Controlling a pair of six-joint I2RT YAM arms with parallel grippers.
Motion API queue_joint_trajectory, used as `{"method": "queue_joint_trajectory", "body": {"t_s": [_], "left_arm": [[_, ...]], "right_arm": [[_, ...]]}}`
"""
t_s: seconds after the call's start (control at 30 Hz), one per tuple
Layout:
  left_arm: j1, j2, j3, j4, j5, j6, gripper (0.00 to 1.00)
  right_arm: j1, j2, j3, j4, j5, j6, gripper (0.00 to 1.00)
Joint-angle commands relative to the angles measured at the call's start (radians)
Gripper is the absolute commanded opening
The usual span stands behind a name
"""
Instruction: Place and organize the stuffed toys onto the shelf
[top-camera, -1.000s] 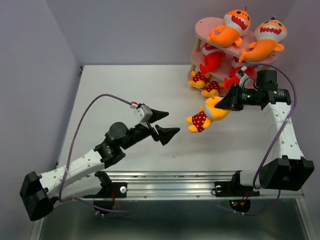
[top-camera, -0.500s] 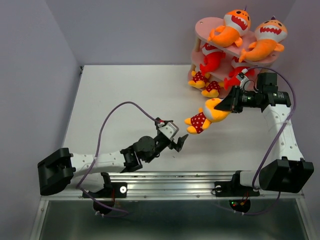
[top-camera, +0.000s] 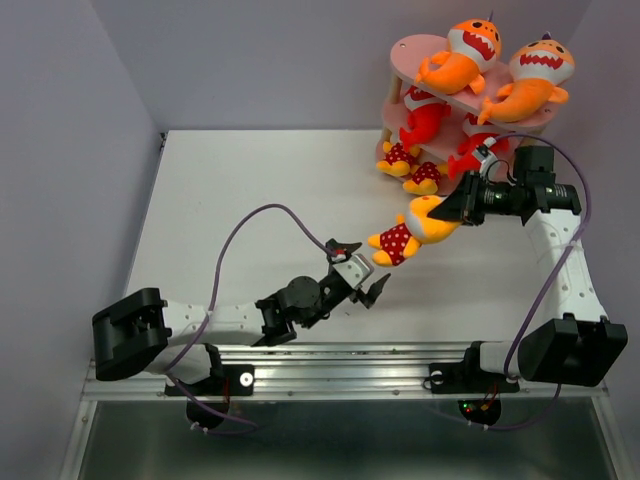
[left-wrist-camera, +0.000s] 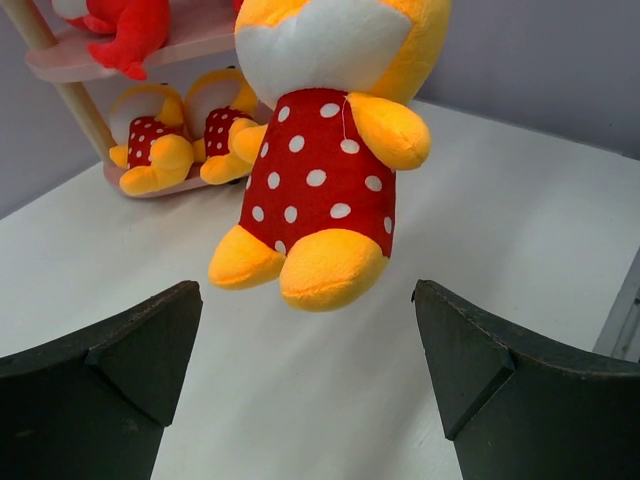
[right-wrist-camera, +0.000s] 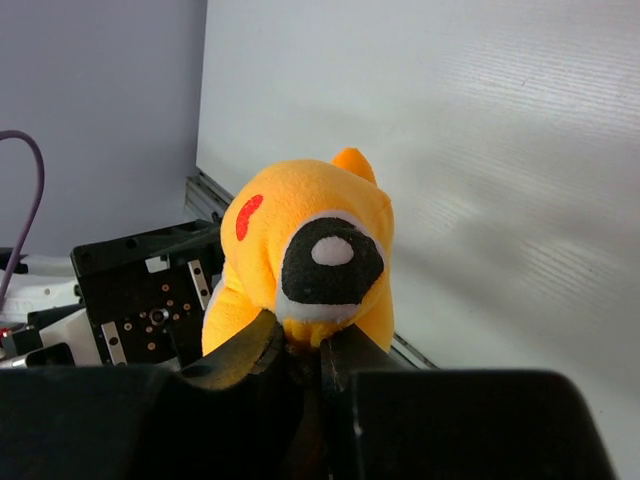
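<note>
Here, your right gripper (top-camera: 449, 211) pinches the yellow plush (top-camera: 408, 234) in red polka dots by its face so it dangles above the table (top-camera: 250, 200) near the pink shelf (top-camera: 415, 47), while your left gripper (top-camera: 362, 270) gapes wide below its feet; for a handover, clamp the body squarely before releasing.

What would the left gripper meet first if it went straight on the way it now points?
Most likely the feet of the red-dotted yellow toy, which hangs from the right gripper, framed between the left gripper's open fingers; depth is unclear.
</note>
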Motion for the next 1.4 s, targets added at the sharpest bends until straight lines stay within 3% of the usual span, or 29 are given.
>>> {"method": "queue_joint_trajectory", "body": {"t_s": [0.0, 0.2, 0.33, 0.4, 0.43, 0.47, 0.6, 0.7, 0.73, 0.8, 0.83, 0.9, 1.03, 1.07, 1.1, 1.37], "left_arm": [[-0.006, -0.001, 0.040, 0.070, 0.022, 0.023, 0.99], [-0.006, 0.105, 0.145, 0.041, 0.039, 0.019, 0.97], [-0.008, 0.148, 0.177, 0.036, 0.014, 0.017, 0.90], [-0.006, 0.157, 0.198, 0.027, 0.006, 0.019, 0.79], [-0.006, 0.166, 0.203, 0.023, 0.005, 0.017, 0.66], [-0.006, 0.169, 0.211, 0.021, 0.002, 0.014, 0.60], [-0.006, 0.182, 0.220, -0.001, -0.035, 0.000, 0.56], [-0.005, 0.186, 0.221, -0.001, -0.044, -0.001, 0.33], [-0.006, 0.188, 0.223, -0.002, -0.044, -0.004, 0.18], [-0.006, 0.189, 0.226, -0.008, -0.053, -0.011, 0.00], [-0.005, 0.185, 0.223, -0.011, -0.055, -0.017, 0.00], [-0.002, 0.172, 0.220, -0.017, -0.030, -0.023, 0.00], [0.025, 0.148, 0.220, -0.069, 0.055, -0.078, 0.00], [0.037, 0.143, 0.215, -0.089, 0.092, -0.090, 0.00], [0.040, 0.136, 0.209, -0.097, 0.109, -0.113, 0.00], [0.080, 0.129, 0.140, -0.111, 0.239, -0.204, 0.00]], "right_arm": [[-0.007, -0.034, -0.017, 0.062, -0.048, 0.027, 0.02], [-0.007, -0.041, -0.007, 0.050, -0.057, 0.026, 0.02], [-0.007, -0.054, -0.024, 0.059, -0.065, 0.029, 0.02], [-0.007, -0.054, -0.024, 0.059, -0.066, 0.029, 0.02], [-0.007, -0.054, -0.021, 0.058, -0.068, 0.029, 0.02], [-0.007, -0.054, -0.020, 0.056, -0.068, 0.027, 0.02], [-0.007, -0.058, -0.020, 0.055, -0.072, 0.026, 0.02], [-0.007, -0.064, -0.029, 0.058, -0.071, 0.026, 0.03], [-0.007, -0.067, -0.036, 0.059, -0.068, 0.024, 0.03], [-0.007, -0.075, -0.043, 0.061, -0.065, 0.021, 0.06], [-0.007, -0.077, -0.046, 0.061, -0.063, 0.017, 0.15], [-0.007, -0.086, -0.049, 0.062, -0.062, 0.010, 0.23], [-0.007, -0.093, -0.044, 0.055, -0.063, -0.052, 0.68], [-0.007, -0.095, -0.023, 0.047, -0.039, -0.071, 0.87], [-0.007, -0.093, -0.003, 0.027, -0.013, -0.091, 0.97], [-0.017, -0.126, 0.243, 0.048, 0.458, -0.158, 1.00]]}}
